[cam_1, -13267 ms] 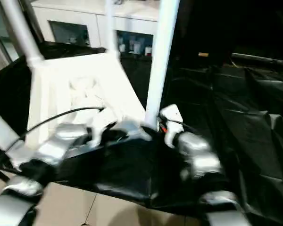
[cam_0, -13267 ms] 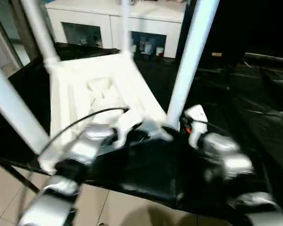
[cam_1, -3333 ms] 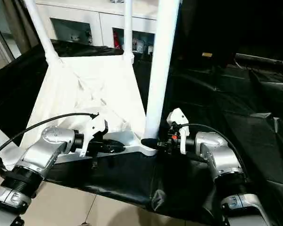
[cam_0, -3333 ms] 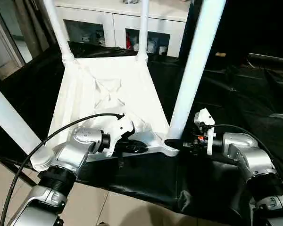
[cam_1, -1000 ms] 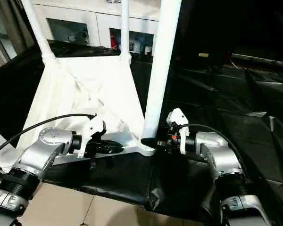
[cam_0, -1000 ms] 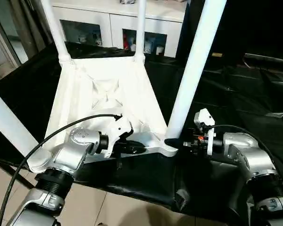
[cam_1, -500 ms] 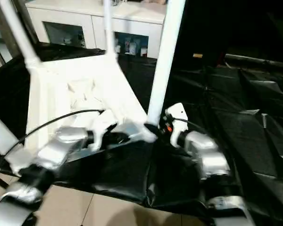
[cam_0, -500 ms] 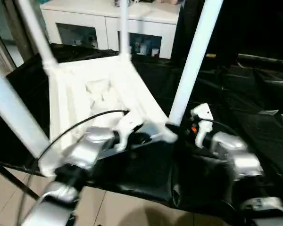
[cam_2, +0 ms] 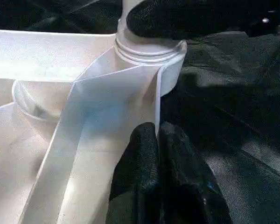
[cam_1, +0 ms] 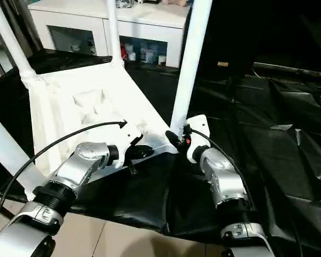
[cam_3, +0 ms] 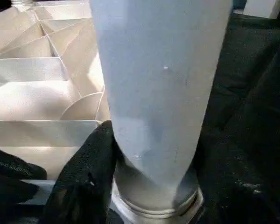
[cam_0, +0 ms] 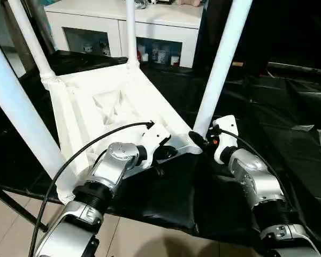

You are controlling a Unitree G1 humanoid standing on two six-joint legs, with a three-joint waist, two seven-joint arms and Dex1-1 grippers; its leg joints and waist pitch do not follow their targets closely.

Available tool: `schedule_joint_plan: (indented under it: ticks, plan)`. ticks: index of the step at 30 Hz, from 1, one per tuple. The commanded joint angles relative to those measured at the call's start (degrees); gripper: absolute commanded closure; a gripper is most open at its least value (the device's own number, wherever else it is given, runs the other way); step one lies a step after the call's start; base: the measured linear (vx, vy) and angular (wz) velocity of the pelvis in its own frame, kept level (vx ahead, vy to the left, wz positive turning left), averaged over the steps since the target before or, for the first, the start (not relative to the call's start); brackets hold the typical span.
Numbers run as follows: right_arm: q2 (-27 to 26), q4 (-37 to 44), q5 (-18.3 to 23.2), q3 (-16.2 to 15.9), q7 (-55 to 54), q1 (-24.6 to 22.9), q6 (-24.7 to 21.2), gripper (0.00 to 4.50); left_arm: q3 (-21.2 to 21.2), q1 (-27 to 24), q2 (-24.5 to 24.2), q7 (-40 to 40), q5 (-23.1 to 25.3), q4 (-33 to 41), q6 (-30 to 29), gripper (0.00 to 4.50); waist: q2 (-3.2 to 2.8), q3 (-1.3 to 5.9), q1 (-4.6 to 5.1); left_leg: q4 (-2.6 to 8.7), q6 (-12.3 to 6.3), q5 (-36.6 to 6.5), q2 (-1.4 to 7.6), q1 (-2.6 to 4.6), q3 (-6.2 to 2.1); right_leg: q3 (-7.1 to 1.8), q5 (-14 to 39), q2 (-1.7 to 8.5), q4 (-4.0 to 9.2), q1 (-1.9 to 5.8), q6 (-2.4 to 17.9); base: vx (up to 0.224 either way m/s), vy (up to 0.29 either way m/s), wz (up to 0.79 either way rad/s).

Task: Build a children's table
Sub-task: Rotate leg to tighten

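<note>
The tabletop (cam_0: 112,115) lies upside down on the black-covered worktop (cam_0: 289,134), ribbed underside up, filling the middle and nine-o'clock part of the head views. Four legs stand in its corner sockets: one far leg (cam_0: 131,32) at twelve o'clock, another far leg (cam_0: 29,45) at ten o'clock, a near leg (cam_0: 21,115) at eight o'clock, and the near right leg (cam_0: 220,64) rising from the corner closest to the arms.

The left claw (cam_2: 156,158) is pressed together, its two black fingers pinching a thin upright rib of the tabletop just beside the socket (cam_2: 149,51) of the near right leg. The right claw (cam_3: 144,186) is closed around the base of that same leg, one finger (cam_3: 84,172) lying against the leg's side just above the socket collar.

Beyond the worktop, at twelve o'clock, stands a white cabinet (cam_0: 160,27) with glass doors and small items behind them. No writing, brand or label can be read on the table parts or the cabinet. Pale floor tiles (cam_0: 10,230) lie at seven o'clock.
</note>
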State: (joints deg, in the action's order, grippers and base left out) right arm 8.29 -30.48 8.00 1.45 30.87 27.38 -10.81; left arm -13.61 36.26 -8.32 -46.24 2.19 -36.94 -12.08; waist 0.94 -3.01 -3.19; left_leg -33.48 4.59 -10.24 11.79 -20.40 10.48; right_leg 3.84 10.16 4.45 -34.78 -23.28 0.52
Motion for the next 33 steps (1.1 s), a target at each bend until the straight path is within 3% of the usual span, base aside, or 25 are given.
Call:
schedule_joint_plan:
  ticks: [1,8,14,16,19,20,24,26,33]
  plan:
    - [-0.46,-0.19,1.53,-3.65,6.41,-1.50,-2.69,1.54,1.07,0.87,0.09,-1.61,-2.15,1.15,3.71,4.50,0.44,3.29,-0.32,4.12,-1.99,-15.77,1.02,0.10,-0.56,-2.31,23.00,3.47,5.73,2.46,7.92,0.000,0.000,0.00]
    - [6.43,1.01,1.89,-5.58,18.34,-0.62,-2.96,0.90,1.22,-1.46,-4.44,-9.61,-4.28,4.21,4.31,4.50,0.48,3.40,-0.54,4.09,-2.29,-13.82,1.27,-0.02,-0.53,-2.38,18.37,3.49,5.03,2.82,9.94,0.000,0.000,0.00]
    - [10.15,2.26,4.12,-5.51,26.26,-0.47,-3.97,0.90,0.92,-4.23,-7.32,-17.72,-7.94,9.17,2.43,4.50,0.49,3.68,-0.67,3.79,-3.29,-11.64,1.43,-0.09,-0.36,-2.50,13.30,3.57,4.24,2.99,12.29,0.000,0.000,0.00]
    - [10.76,2.23,4.32,-5.52,27.52,-0.41,-3.97,1.17,0.69,-4.81,-7.91,-18.93,-8.39,10.20,1.70,4.50,0.54,3.71,-0.69,3.68,-3.67,-10.37,1.41,-0.18,-0.22,-2.50,10.98,3.41,3.96,3.01,13.14,0.000,0.000,0.00]
    - [11.15,1.97,4.41,-5.43,28.29,-0.31,-3.82,1.17,0.67,-5.20,-8.18,-19.24,-8.52,10.67,1.46,4.50,0.52,3.91,-1.08,3.37,-4.31,-7.87,1.42,-0.29,-0.09,-2.54,7.28,3.40,3.48,3.00,14.03,0.000,0.000,0.00]
    - [11.33,1.85,4.62,-5.42,28.83,-0.26,-3.93,1.52,0.66,-5.45,-8.34,-19.37,-8.65,10.99,1.26,4.50,0.52,3.85,-1.12,3.37,-4.41,-7.86,1.39,-0.34,-0.07,-2.53,7.32,3.39,3.48,2.98,14.04,0.000,0.000,0.00]
    - [11.59,1.89,5.23,-5.69,30.48,-0.25,-4.21,1.60,0.73,-6.05,-8.78,-20.02,-8.80,11.83,0.58,4.50,0.48,3.75,-1.58,3.41,-4.03,-8.80,1.44,-0.24,-0.03,-2.53,9.62,3.45,3.66,2.96,13.41,0.000,0.000,0.00]
    - [11.61,2.01,5.37,-5.76,30.93,-0.33,-4.35,1.95,0.76,-6.17,-8.90,-20.21,-8.84,12.09,0.26,4.50,0.48,3.75,-1.71,3.40,-3.92,-8.80,1.43,-0.24,0.00,-2.55,9.94,3.43,3.70,2.92,13.17,0.000,0.000,0.00]
    - [11.58,2.47,5.49,-6.00,31.82,-0.92,-5.01,2.08,0.76,-6.51,-9.24,-20.80,-8.84,12.85,-0.79,4.50,0.44,3.87,-1.86,3.34,-3.59,-8.62,1.38,-0.21,-0.03,-2.50,9.50,3.36,3.58,2.94,13.01,0.000,0.000,0.00]
